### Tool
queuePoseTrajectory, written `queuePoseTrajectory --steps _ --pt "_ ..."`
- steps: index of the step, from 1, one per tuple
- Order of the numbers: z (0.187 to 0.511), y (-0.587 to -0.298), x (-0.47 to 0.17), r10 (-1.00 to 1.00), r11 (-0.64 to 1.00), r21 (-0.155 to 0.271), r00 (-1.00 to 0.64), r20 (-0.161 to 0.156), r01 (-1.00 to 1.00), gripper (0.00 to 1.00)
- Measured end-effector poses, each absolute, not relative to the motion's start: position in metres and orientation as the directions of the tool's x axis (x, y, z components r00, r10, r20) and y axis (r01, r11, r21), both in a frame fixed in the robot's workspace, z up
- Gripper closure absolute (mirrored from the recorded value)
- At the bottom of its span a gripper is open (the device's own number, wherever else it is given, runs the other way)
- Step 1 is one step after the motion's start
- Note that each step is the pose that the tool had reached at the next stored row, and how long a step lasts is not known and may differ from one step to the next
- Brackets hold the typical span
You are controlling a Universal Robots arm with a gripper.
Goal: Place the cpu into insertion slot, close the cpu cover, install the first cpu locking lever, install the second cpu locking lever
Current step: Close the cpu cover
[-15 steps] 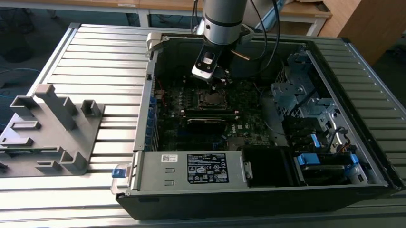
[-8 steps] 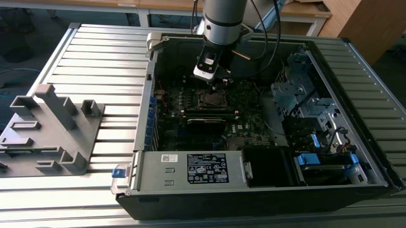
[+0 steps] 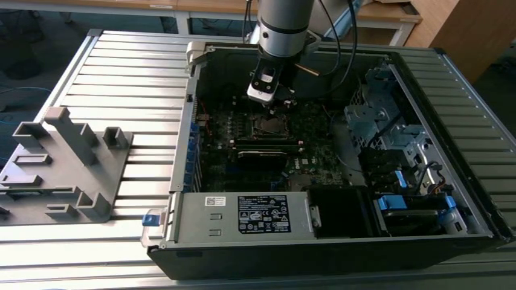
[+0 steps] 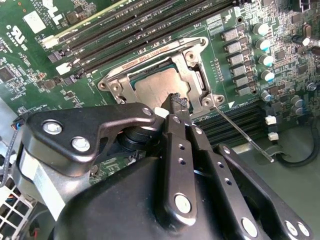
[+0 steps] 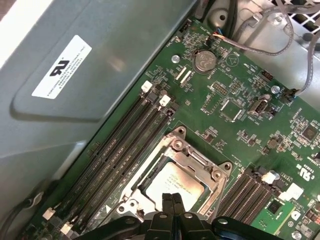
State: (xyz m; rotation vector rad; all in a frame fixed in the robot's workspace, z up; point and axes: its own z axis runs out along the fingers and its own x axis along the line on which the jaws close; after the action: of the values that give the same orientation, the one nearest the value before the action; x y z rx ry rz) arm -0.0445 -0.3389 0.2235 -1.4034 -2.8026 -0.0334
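Note:
The cpu [image 4: 152,86] lies flat in its socket on the green motherboard, its dull silver top showing through the window of the cpu cover [image 4: 192,62]. The silvery cover frame lies down around the chip in both wrist views: cpu [image 5: 175,186], cover [image 5: 192,159]. My gripper [image 4: 175,101] is shut with nothing between its fingers. Its tips [image 5: 172,199] hover at the socket's edge, just over the chip's rim. A thin locking lever [image 4: 245,134] sticks out at an angle from one socket corner. In the exterior view my gripper [image 3: 277,104] hangs inside the open computer case, right above the socket [image 3: 270,125].
Black memory slots [image 4: 150,25] run along both sides of the socket. A row of capacitors [image 4: 262,45] stands close by. The grey case wall [image 5: 100,75] rises near the slots. A drive cage [image 3: 379,115] and power supply [image 3: 241,214] crowd the case. A grey fixture [image 3: 64,163] sits at the exterior view's left.

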Motion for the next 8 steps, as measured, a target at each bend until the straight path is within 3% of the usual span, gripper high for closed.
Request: queuePoseTrajectory --steps 8 --pt "0.2233 -0.3389 -0.0445 0.777 0.628 0.016 -0.629 0.016 0.778 0.89"
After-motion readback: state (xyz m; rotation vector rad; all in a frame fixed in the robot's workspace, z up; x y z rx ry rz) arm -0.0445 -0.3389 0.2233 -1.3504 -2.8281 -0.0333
